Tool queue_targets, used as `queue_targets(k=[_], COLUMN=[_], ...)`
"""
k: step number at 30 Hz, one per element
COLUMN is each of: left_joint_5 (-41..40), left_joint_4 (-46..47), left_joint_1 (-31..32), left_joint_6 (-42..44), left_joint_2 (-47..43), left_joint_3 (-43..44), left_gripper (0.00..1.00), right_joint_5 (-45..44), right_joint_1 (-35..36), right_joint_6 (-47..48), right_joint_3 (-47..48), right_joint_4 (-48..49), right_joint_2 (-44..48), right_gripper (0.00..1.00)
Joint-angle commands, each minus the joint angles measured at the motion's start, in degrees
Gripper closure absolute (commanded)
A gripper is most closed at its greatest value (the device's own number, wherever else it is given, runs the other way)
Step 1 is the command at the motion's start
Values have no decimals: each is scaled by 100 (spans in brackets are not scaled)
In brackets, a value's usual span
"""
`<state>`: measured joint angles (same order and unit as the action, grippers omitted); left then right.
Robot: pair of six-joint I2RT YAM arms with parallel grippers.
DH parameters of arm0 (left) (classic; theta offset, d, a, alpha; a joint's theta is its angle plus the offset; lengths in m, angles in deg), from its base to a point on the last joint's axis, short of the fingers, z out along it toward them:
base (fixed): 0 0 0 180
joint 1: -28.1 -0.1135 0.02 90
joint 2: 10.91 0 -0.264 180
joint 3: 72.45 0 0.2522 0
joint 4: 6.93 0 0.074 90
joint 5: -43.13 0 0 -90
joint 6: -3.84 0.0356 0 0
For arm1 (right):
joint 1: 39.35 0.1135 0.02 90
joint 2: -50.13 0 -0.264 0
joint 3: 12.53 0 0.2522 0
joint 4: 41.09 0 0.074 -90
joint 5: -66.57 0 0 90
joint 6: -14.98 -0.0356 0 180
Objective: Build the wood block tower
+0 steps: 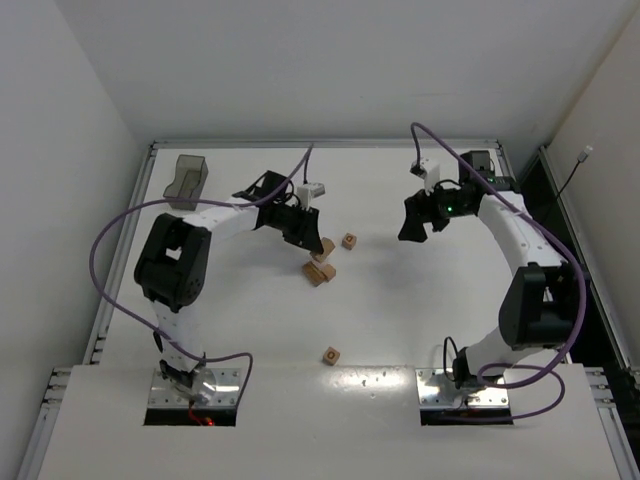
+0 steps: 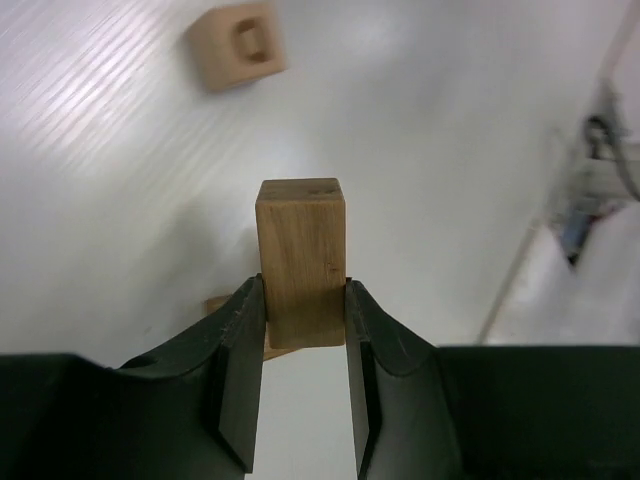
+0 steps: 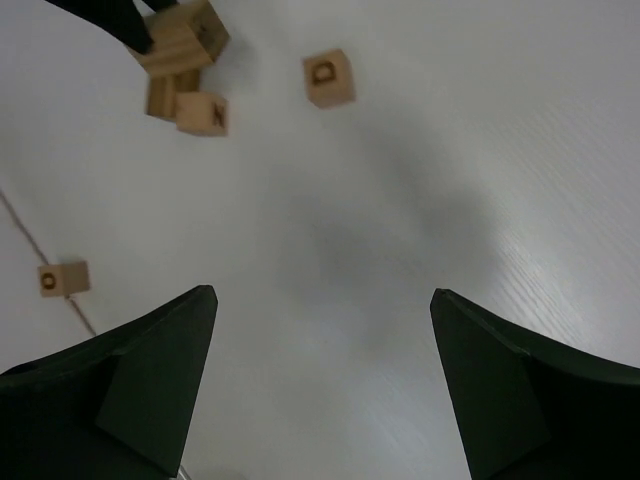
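1. The left gripper (image 2: 303, 300) fills the bottom of the left wrist view. Its jaws are narrow and clamped on the flat sides of a brick (image 2: 300, 250), probably to leave the far end free for setting down.
2. The brick's long axis runs up the frame in line with the fingers, its end pointing away from the wrist.
3. A sliver of another block (image 2: 222, 305) shows just under the brick, lower left. Whether they touch is unclear, so I see no sure tower.
4. A ring-marked cube (image 2: 238, 45) lies apart, upper left.
5. Overhead, a stray cube (image 1: 331, 355) sits lower centre, well apart.
6. The right gripper (image 3: 322, 295) hangs wide and empty, likely held clear.
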<state>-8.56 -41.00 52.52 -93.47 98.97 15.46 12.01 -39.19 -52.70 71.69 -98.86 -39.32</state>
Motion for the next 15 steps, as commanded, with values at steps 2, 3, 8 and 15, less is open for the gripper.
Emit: queue_targets(k=[2, 3, 8, 15], left_joint_5=[2470, 2611, 3034, 2964], left_joint_4=[671, 530, 388, 527], left_joint_1=[-34, -34, 80, 378], left_joint_6=[414, 476, 555, 494], left_joint_2=[-609, -609, -732, -908], left_joint_3=[160, 213, 337, 530], left_gripper=[100, 100, 100, 100], right_joint_5=[2209, 2369, 3047, 3224], right_joint_1=[106, 107, 352, 853], right_joint_6=[807, 1052, 2143, 2786], right_joint_3=[565, 748, 1751, 1981], right_joint_4=[-352, -458, -1925, -2920], right_joint_2=[-125, -195, -810, -1031], right_gripper=[15, 15, 15, 15])
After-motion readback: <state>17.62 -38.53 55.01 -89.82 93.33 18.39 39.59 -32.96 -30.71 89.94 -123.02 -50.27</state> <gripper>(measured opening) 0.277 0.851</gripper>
